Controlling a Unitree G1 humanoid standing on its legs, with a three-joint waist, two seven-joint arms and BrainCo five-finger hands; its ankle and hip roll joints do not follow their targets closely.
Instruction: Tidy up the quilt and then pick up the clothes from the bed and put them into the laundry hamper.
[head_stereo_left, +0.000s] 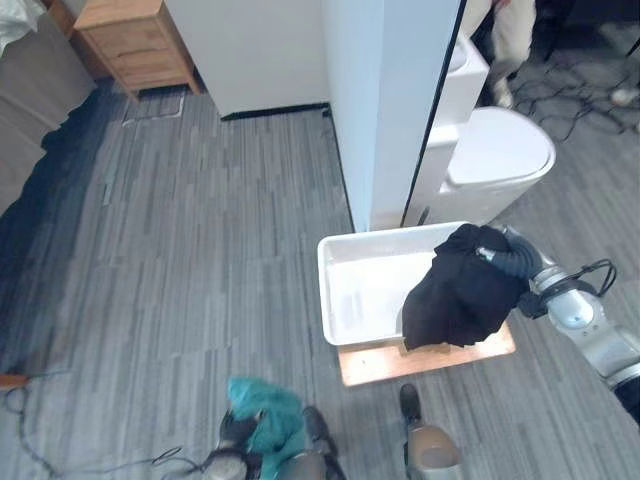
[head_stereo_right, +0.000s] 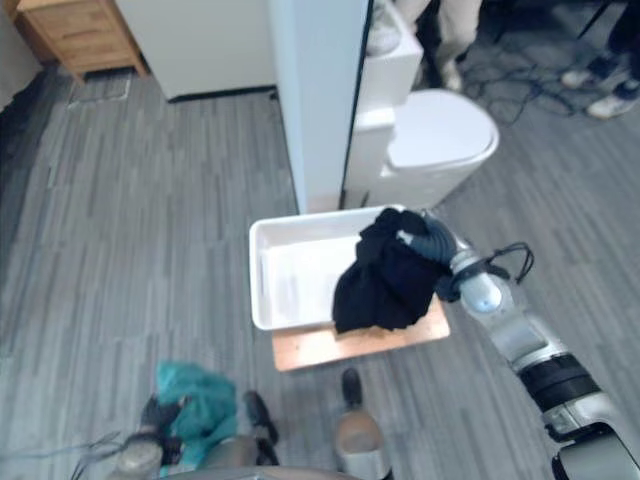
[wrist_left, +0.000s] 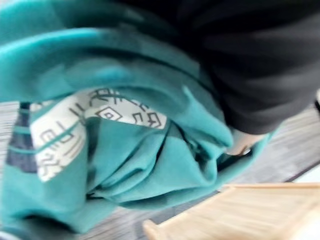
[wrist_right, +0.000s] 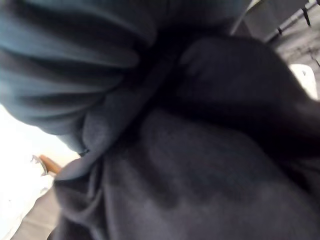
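Note:
A white laundry hamper (head_stereo_left: 337, 300) stands on a wooden board (head_stereo_left: 425, 360) on the grey floor. My right hand (head_stereo_left: 512, 256) is at the hamper's right end, shut on a black garment (head_stereo_left: 460, 295). The garment hangs from the hand over the hamper's right rim and near corner, and its cloth fills the right wrist view (wrist_right: 200, 165). My left hand (head_stereo_right: 152, 418) is low and close to my body, left of the hamper, shut on a bunched teal garment (head_stereo_left: 265, 412). The teal garment (wrist_left: 125, 150) has a white printed patch. The hamper's inside looks bare where it shows.
A white partition (head_stereo_left: 385, 100) rises just behind the hamper, with a white toilet (head_stereo_left: 495, 150) to its right. A wooden nightstand (head_stereo_left: 135, 40) stands at the far left. A person's legs (head_stereo_left: 510, 40) and loose cables (head_stereo_left: 580, 100) are at the far right. A bed borders the left.

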